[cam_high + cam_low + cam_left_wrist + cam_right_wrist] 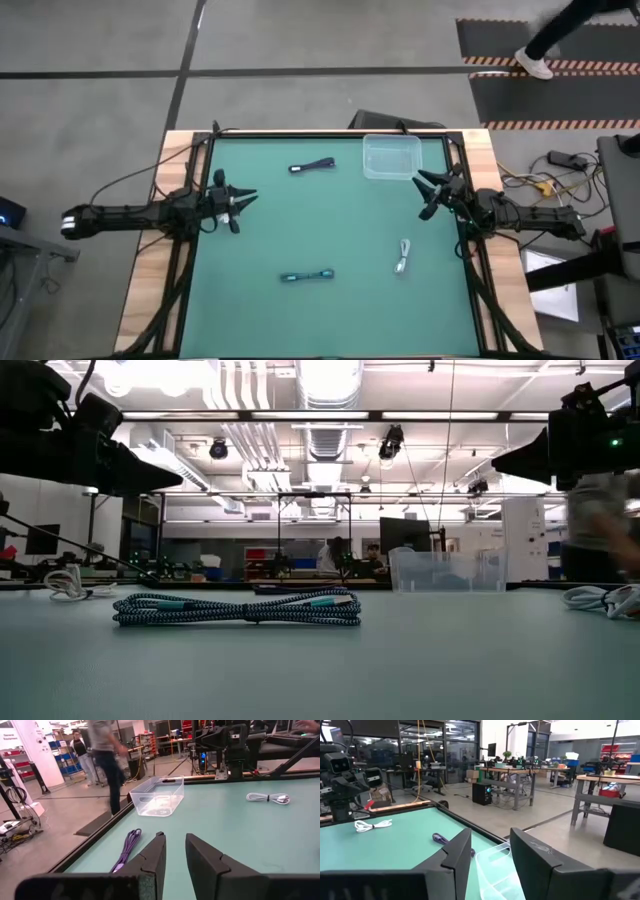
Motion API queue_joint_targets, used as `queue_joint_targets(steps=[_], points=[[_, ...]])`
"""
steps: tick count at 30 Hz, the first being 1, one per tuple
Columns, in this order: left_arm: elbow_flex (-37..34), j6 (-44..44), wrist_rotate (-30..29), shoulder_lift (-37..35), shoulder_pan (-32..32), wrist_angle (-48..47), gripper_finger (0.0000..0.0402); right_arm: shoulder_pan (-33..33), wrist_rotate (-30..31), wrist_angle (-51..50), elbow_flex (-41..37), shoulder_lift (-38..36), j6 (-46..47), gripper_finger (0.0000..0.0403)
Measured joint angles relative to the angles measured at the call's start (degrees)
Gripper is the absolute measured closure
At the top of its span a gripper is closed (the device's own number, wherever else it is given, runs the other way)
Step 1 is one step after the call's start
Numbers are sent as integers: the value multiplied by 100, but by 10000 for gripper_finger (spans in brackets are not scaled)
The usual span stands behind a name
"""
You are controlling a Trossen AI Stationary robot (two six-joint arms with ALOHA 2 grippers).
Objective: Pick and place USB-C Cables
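Four bundled cables lie flat on the green table. The dark navy cable (312, 166) is near the far edge, left of the clear bin; it also shows in the wrist views (127, 847) (440, 838). The teal cable (306, 276) (240, 608) lies toward the near edge. The white-grey cable (402, 256) (268, 798) (600, 598) lies at the right. My left gripper (240, 200) (175, 855) hovers open at the table's left side. My right gripper (425, 195) (490, 855) hovers open at the right side, near the bin.
A clear plastic bin (391, 157) (157, 795) (500, 870) stands at the far right of the table. A white coiled cord (372, 825) shows near the left arm. A black frame borders the table. A person (105, 755) walks beyond the far edge.
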Motion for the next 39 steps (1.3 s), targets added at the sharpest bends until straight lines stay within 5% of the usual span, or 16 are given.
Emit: queue_joint_targets(steps=[39], points=[[0,-1,1,0,-1,-2,343,-1,1,0,0,0,-5,278]])
